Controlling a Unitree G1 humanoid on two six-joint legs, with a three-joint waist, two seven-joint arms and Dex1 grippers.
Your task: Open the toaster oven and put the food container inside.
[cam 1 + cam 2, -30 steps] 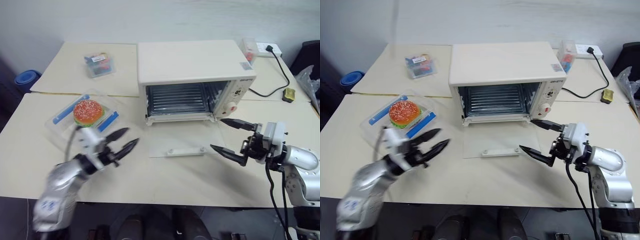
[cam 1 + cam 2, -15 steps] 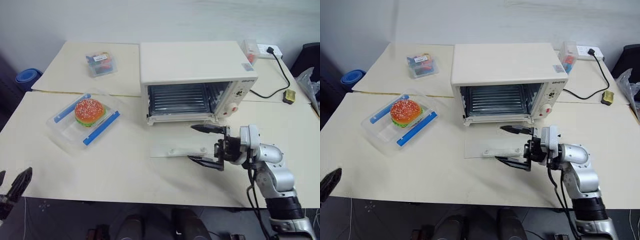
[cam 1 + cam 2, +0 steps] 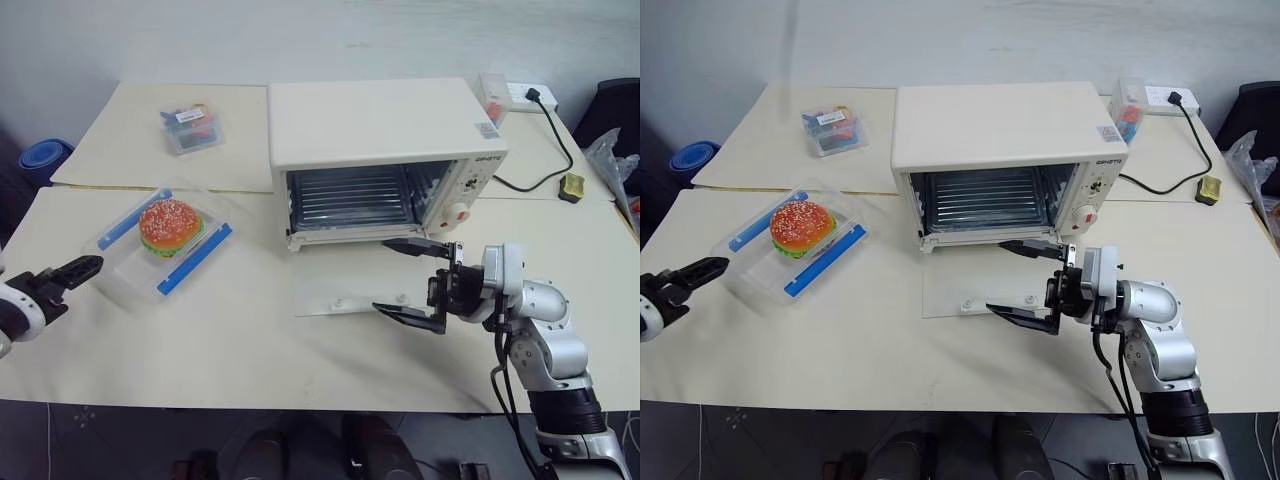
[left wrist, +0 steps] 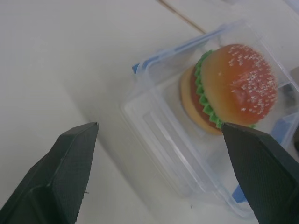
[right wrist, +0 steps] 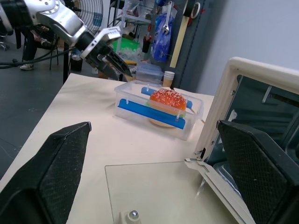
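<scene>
Our left gripper (image 3: 75, 270), fingers spread, has swung out to nine o'clock of the food container (image 3: 163, 244); our right gripper (image 3: 405, 278) has neared the toaster oven (image 3: 385, 160), also spread.

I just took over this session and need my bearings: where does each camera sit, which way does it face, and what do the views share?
Left eye and right eye views: on the head, looking forward and down at the open toaster oven and food container; left gripper and right gripper both show.
Left wrist view: along the open left fingers, facing the container from close by.
Right wrist view: above the lowered glass door, facing the container, with the left gripper beyond.
Shared: the container shows in every view.
</scene>
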